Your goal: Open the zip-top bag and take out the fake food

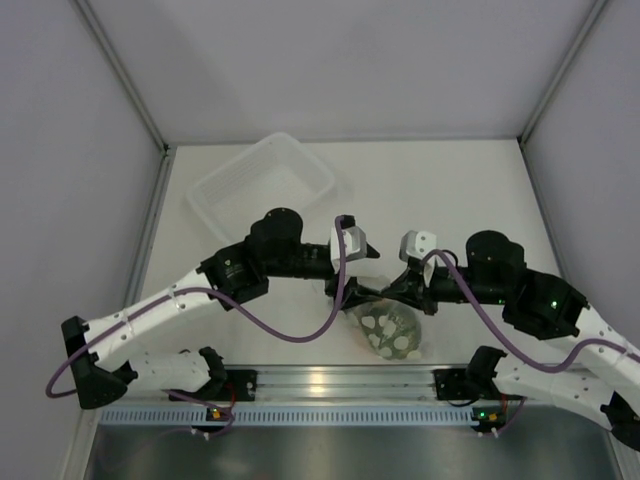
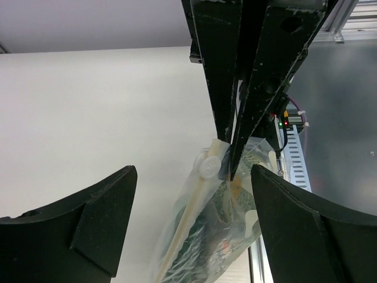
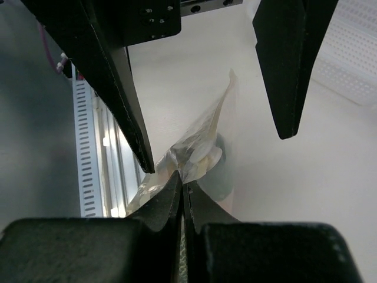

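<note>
The clear zip-top bag (image 1: 386, 328) hangs in the air between my two grippers, with the fake food inside showing as green and pale shapes. In the left wrist view the bag (image 2: 194, 236) shows its zip strip and a white slider (image 2: 209, 167), with green and orange pieces (image 2: 237, 190) behind the plastic. My right gripper (image 1: 398, 292) is shut on the bag's top edge (image 3: 194, 156), its tips pinching the crumpled plastic (image 3: 184, 180). My left gripper (image 1: 346, 292) is open, its fingers (image 2: 112, 206) standing wide on either side of the bag near the slider without holding it.
The translucent white perforated basket (image 1: 262, 185) stands at the back left and shows at the right wrist view's top right (image 3: 353, 53). The metal rail (image 1: 320, 382) runs along the table's near edge, just in front of the bag.
</note>
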Controlling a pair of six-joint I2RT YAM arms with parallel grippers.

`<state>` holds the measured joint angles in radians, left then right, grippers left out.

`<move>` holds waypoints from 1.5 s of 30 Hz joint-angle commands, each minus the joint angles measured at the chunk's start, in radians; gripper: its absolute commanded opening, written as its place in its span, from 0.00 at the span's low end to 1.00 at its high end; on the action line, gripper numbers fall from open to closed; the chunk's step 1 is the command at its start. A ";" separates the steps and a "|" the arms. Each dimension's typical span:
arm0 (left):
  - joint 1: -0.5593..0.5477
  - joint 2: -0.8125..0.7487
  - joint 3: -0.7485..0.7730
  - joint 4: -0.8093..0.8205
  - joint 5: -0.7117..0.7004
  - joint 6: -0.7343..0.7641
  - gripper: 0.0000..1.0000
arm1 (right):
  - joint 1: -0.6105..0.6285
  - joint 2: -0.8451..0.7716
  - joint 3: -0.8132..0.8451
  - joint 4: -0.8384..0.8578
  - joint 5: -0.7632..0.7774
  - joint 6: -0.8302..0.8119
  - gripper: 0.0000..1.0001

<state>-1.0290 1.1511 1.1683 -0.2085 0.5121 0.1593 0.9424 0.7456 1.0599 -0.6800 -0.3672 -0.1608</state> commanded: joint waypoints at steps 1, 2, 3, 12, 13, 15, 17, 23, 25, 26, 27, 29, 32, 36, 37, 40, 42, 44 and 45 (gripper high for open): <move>-0.002 0.005 0.037 0.061 0.057 -0.001 0.85 | 0.012 -0.029 0.015 0.013 -0.058 -0.042 0.00; -0.002 0.009 0.044 0.061 0.075 -0.001 0.85 | 0.010 -0.031 0.015 0.011 -0.058 -0.046 0.00; 0.000 0.010 0.047 0.061 0.109 -0.007 0.86 | 0.012 -0.032 0.015 0.011 -0.058 -0.048 0.00; -0.002 0.039 0.070 0.063 0.224 -0.040 0.64 | 0.009 -0.029 0.020 0.008 -0.069 -0.060 0.00; -0.002 0.039 0.071 0.063 0.241 -0.041 0.57 | 0.010 -0.028 0.020 0.007 -0.065 -0.059 0.00; -0.002 0.039 0.073 0.061 0.253 -0.044 0.40 | 0.010 -0.029 0.022 0.000 -0.059 -0.059 0.00; 0.000 0.041 0.076 0.063 0.258 -0.047 0.36 | 0.012 -0.026 0.023 -0.001 -0.052 -0.059 0.00; 0.000 0.045 0.077 0.044 0.252 -0.052 0.31 | 0.010 -0.035 0.026 0.003 -0.024 -0.056 0.00; 0.001 0.047 0.076 0.040 0.255 -0.052 0.30 | 0.010 -0.037 0.025 0.008 -0.009 -0.054 0.00; 0.001 0.048 0.074 0.040 0.253 -0.053 0.34 | 0.010 -0.038 0.025 0.008 -0.003 -0.052 0.00; 0.001 0.048 0.073 0.037 0.247 -0.053 0.40 | 0.012 -0.038 0.026 0.010 -0.006 -0.052 0.00; 0.000 0.048 0.068 0.037 0.236 -0.050 0.41 | 0.010 -0.041 0.026 0.016 -0.012 -0.051 0.00; 0.000 0.048 0.062 0.037 0.210 -0.046 0.40 | 0.010 -0.048 0.023 0.020 -0.021 -0.052 0.00; 0.001 0.059 0.064 0.037 0.177 -0.038 0.36 | 0.010 -0.054 0.017 0.027 -0.045 -0.052 0.00; 0.000 0.061 0.068 0.035 0.163 -0.035 0.36 | 0.012 -0.052 0.017 0.028 -0.050 -0.052 0.00; 0.000 0.070 0.068 0.035 0.146 -0.027 0.28 | 0.010 -0.060 0.011 0.034 -0.059 -0.052 0.00; 0.001 0.073 0.068 0.035 0.147 -0.026 0.22 | 0.010 -0.063 0.011 0.036 -0.062 -0.051 0.00; 0.001 0.075 0.067 0.037 0.149 -0.024 0.20 | 0.009 -0.063 0.011 0.033 -0.056 -0.051 0.00; 0.000 0.072 0.067 0.034 0.147 -0.027 0.20 | 0.010 -0.060 0.009 0.031 -0.056 -0.051 0.00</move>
<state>-1.0294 1.2205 1.2079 -0.2031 0.6731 0.1108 0.9424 0.7002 1.0599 -0.7074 -0.3935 -0.2008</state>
